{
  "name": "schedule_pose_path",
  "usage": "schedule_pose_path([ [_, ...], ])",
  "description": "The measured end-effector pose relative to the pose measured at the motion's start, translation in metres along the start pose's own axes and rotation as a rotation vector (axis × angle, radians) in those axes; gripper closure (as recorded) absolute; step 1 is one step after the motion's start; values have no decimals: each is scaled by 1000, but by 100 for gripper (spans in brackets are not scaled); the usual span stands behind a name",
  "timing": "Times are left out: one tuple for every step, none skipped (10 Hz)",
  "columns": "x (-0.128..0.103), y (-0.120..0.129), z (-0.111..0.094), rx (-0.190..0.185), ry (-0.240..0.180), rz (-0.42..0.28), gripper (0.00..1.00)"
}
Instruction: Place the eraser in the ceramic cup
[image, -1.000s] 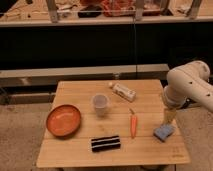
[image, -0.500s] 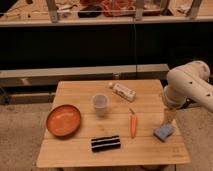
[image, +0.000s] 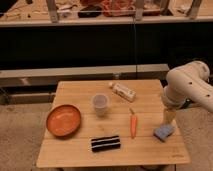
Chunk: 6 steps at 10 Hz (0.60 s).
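Claw (image: 168, 119) unmoved, above blue sponge (image: 163, 132)

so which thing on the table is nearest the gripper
The blue sponge, the rightmost item: the gripper hangs just above it. The carrot, eraser and ceramic cup all lie farther left.

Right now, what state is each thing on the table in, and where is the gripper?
eraser: lying flat, not gripped
ceramic cup: upright, mouth up, looks empty
white bottle: lying on its side
carrot: lying flat, tip toward the camera
blue sponge: lying flat, right below the gripper
orange plate: right side up, empty
gripper: low over the blue sponge, far from the eraser
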Motion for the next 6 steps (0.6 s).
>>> schedule_pose_path([
  [-12,3,1,2,-10,-20,20],
  [-25,5,1,3,-20,-34,20],
  [-47,8,2,3,-34,-60,20],
  [-60,12,4,1,-47,-80,20],
  [-67,15,6,0,-58,-95,20],
  [-73,20,11,-7,-81,-101,20],
])
